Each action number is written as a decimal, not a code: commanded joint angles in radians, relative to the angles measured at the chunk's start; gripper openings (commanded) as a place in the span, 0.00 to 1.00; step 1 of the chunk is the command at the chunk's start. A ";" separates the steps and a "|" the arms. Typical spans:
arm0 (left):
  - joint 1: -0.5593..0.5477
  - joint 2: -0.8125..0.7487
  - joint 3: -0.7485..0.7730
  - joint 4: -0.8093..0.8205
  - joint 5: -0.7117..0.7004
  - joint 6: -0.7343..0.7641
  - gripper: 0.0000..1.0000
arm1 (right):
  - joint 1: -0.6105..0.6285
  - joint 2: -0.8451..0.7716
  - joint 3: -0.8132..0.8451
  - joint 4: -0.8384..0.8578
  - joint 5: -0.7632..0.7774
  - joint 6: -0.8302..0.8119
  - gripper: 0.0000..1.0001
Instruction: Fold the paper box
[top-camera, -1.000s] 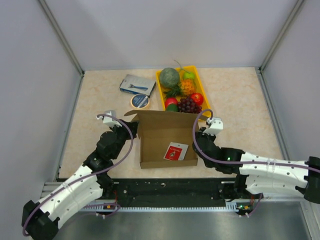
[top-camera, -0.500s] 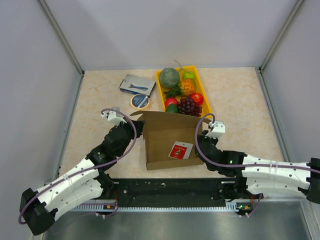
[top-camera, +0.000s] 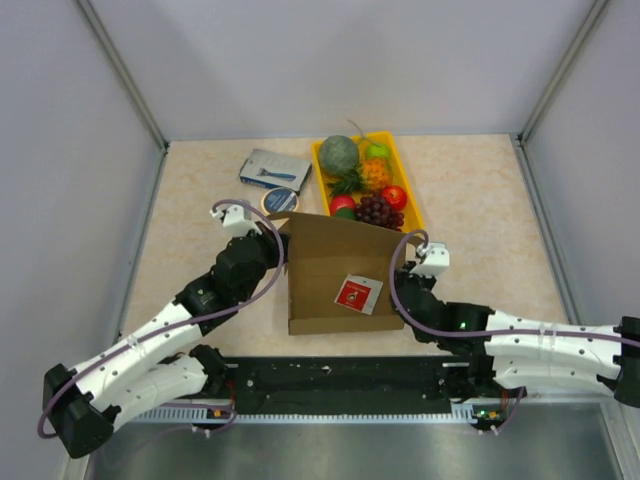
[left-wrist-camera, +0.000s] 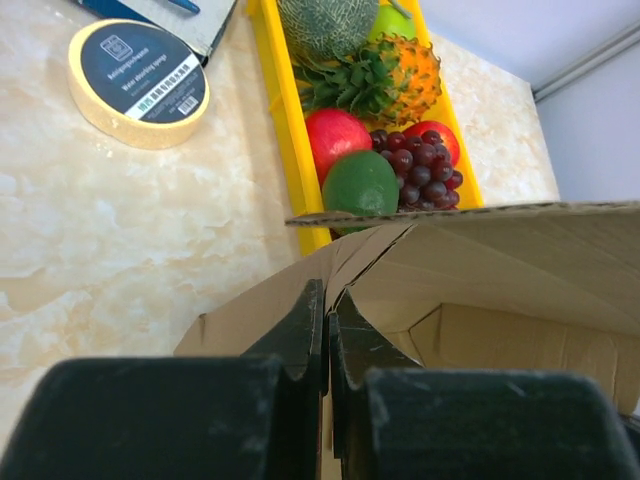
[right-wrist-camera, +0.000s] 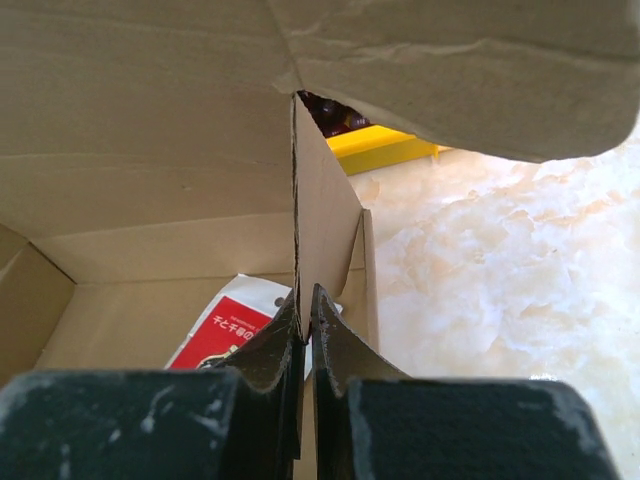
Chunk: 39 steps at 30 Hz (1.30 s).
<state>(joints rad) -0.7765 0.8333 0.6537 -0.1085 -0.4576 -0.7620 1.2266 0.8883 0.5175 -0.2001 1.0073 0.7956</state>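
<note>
The paper box (top-camera: 330, 262) is a brown cardboard box in the middle of the table. Its back lid stands up behind the open tray. A red-and-white packet (top-camera: 358, 293) lies inside. My left gripper (top-camera: 283, 250) is shut on the box's left wall. In the left wrist view the fingertips (left-wrist-camera: 327, 305) pinch the cardboard edge (left-wrist-camera: 480, 270). My right gripper (top-camera: 399, 283) is shut on the right wall. The right wrist view shows its tips (right-wrist-camera: 305, 305) clamping that upright wall (right-wrist-camera: 325, 200), with the packet (right-wrist-camera: 235, 320) just left of it.
A yellow fruit tray (top-camera: 408, 180) full of plastic fruit stands right behind the box, almost touching the lid. A tape roll (top-camera: 281, 202) and a blue-grey packet (top-camera: 274, 169) lie at the back left. Grey walls close in both sides.
The left arm has pushed up and rightward, and the box's lid has risen at its left side. The box has shifted slightly right. Both grips held.
</note>
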 joint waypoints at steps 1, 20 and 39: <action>0.026 0.041 0.086 -0.039 -0.006 0.032 0.00 | 0.022 0.037 0.019 0.057 -0.093 -0.108 0.00; 0.149 0.107 -0.008 0.056 0.263 0.032 0.00 | -0.012 0.018 0.007 0.274 -0.262 -0.451 0.00; 0.144 -0.013 -0.118 0.063 0.344 -0.062 0.00 | 0.028 -0.017 -0.005 0.171 -0.223 -0.355 0.00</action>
<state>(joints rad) -0.6102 0.8299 0.5339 -0.0296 -0.2768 -0.7620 1.2285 0.8951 0.5117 -0.0311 0.8520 0.4217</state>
